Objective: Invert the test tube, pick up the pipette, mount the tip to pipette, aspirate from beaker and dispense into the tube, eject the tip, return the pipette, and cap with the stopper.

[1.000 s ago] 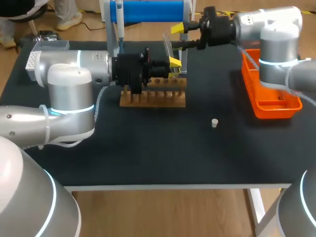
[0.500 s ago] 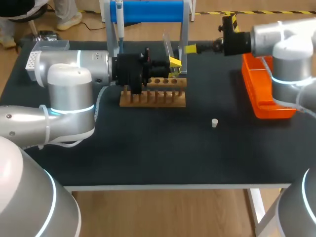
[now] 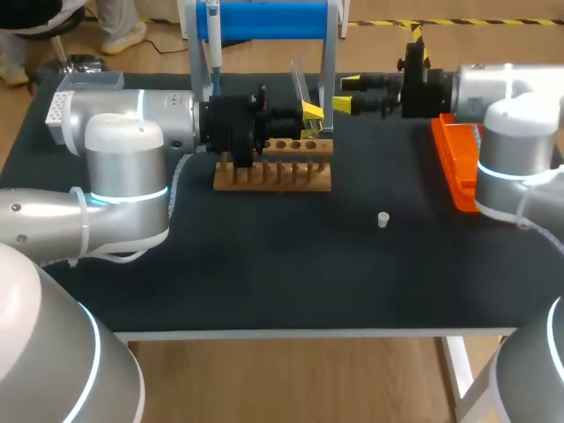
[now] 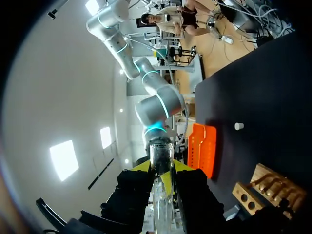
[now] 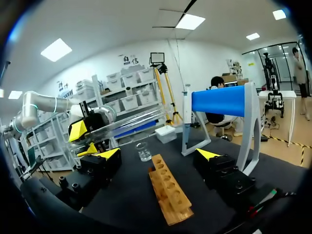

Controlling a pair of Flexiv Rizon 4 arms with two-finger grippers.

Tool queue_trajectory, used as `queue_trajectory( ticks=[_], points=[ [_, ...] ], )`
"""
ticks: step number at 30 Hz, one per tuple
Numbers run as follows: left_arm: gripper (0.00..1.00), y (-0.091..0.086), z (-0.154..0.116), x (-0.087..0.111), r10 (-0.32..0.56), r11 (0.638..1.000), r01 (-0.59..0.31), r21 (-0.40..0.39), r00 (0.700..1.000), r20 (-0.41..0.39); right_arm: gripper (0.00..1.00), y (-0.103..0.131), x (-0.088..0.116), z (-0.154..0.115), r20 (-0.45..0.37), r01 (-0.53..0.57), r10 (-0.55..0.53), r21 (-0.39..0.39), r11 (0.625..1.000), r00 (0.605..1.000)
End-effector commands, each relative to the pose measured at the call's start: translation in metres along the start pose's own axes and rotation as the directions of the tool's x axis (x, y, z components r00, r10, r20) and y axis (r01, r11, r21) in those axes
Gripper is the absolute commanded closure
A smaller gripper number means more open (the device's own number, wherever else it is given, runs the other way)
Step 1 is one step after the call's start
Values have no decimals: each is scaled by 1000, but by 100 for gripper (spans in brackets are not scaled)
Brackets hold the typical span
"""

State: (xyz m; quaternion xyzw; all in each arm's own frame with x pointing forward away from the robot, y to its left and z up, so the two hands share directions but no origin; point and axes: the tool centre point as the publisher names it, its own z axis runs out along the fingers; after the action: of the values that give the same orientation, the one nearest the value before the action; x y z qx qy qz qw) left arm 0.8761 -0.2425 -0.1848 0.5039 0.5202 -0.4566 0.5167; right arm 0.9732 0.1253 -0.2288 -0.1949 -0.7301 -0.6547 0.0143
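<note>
In the head view, the left end effector (image 3: pixel 308 119) sits just left of centre in the upper part of the frame, above the back edge of the wooden rack (image 3: pixel 273 169). Its yellow-tipped fingers are clamped on the clear test tube (image 3: pixel 300 84), which sticks out beyond the tips at a tilt. The left wrist view confirms the grip: the test tube (image 4: pixel 161 163) stands squeezed between the two yellow pads.

The right end effector (image 3: pixel 346 94) hovers just right of the tube at upper centre, fingers spread apart and holding nothing. It points toward the left end effector without touching the tube. In its own wrist view the wooden rack (image 5: pixel 168 187) lies ahead of and between its open fingers. The beaker (image 5: pixel 144 152) stands beyond the rack.

The pipette (image 3: pixel 211 40) hangs on the blue stand (image 3: pixel 264 19) at upper left of centre. The white stopper (image 3: pixel 382 219) rests alone on the dark surface (image 3: pixel 264 264), right of centre. An orange tray (image 3: pixel 454 163) lies at the right.
</note>
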Motion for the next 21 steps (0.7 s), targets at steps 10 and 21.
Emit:
queue_trajectory(
  ticks=[10, 21],
  points=[
    [100, 1, 0, 0, 1, 1000, -1, 3, 1000, -2, 0, -33, -10, -1, 21, 99, -101, 89, 991, 995],
    [100, 1, 0, 0, 1, 1000, -1, 3, 1000, -2, 0, -73, -22, -2, 71, 242, -262, 208, 948, 963]
  ],
)
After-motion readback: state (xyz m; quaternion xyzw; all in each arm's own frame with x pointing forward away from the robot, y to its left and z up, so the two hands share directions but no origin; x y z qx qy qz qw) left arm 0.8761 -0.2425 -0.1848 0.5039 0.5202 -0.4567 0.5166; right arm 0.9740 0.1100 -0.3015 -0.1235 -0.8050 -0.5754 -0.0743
